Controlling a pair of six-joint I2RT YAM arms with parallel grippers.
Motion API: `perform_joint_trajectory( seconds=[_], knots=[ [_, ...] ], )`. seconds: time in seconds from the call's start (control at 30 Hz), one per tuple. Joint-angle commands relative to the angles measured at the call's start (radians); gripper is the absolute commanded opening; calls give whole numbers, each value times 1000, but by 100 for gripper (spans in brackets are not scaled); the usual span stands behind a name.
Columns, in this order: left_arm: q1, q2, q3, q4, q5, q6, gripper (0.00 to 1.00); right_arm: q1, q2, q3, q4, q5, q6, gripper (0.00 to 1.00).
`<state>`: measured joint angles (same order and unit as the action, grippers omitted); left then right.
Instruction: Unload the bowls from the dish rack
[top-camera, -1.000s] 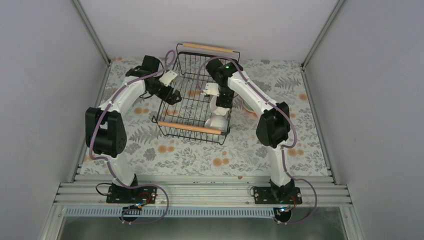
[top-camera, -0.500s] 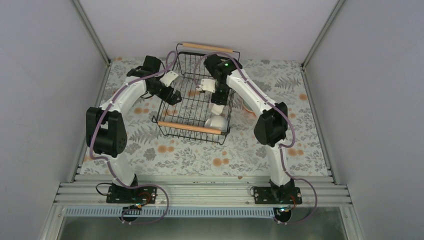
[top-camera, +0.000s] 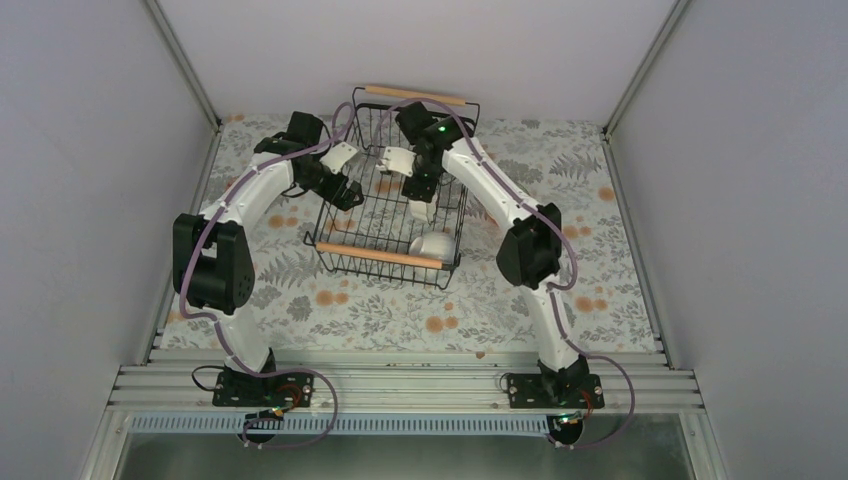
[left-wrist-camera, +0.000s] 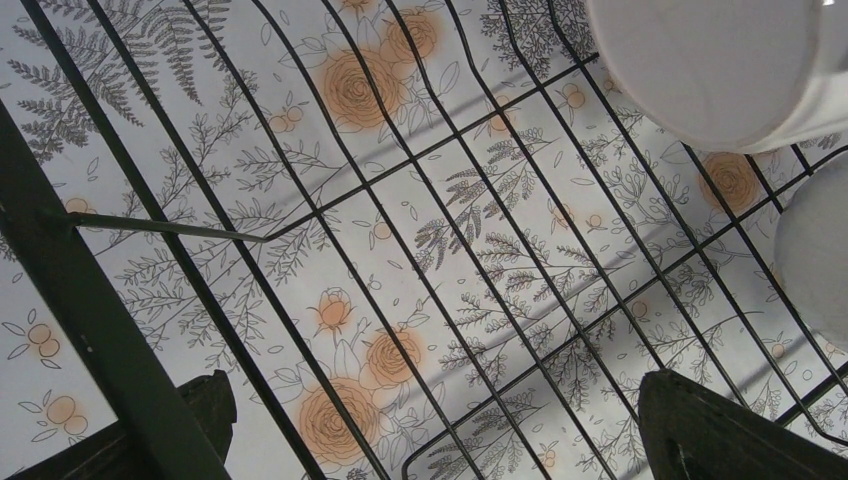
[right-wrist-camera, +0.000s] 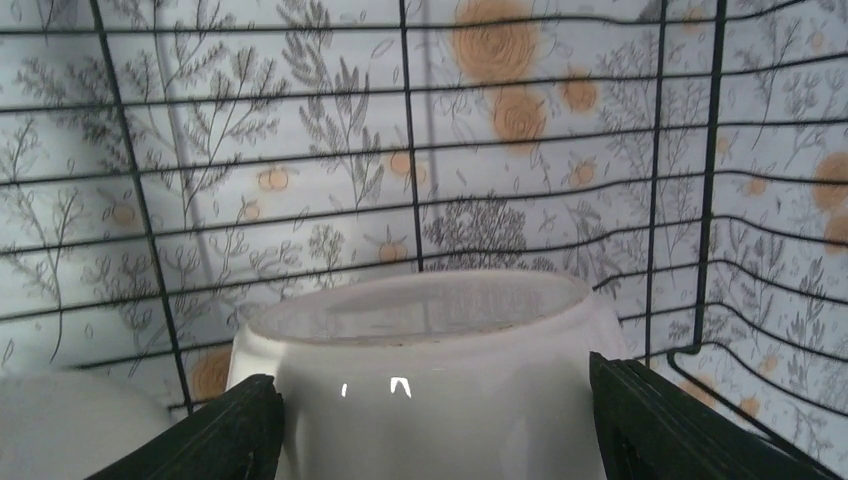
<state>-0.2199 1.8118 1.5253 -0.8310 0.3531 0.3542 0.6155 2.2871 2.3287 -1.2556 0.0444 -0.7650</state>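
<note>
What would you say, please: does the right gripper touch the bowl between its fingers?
Touching: the right wrist view shows the right gripper pressing both sides of the bowl.

Legible text, labels, brands, numbers, signs: none in any view.
</note>
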Motion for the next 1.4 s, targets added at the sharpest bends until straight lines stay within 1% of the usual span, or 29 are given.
perform_joint_trajectory(
  seconds=[0.0,0.37,0.63,0.87,1.1,1.2,1.37],
  knots=[
    [-27,14,18,-2,55,-1,100,-2,104,0,-7,19,30,74],
    [-27,-1,19,2,22,-7,100,-2,172,8,42,40,50,74],
    [-27,7,19,3,13,-11,100,-3,159,5,65,48,50,74],
    [-28,-3,21,2,16,-9,100,-3,104,3,105,34,84,75],
    [-27,-20,22,5,18,-6,100,-2,-33,-46,191,3,118,79],
    [-27,-30,21,6,15,-6,100,-2,-59,-34,164,0,129,79],
    [-27,-42,26,6,-6,-3,100,-2,-56,-41,64,3,153,77]
  ],
)
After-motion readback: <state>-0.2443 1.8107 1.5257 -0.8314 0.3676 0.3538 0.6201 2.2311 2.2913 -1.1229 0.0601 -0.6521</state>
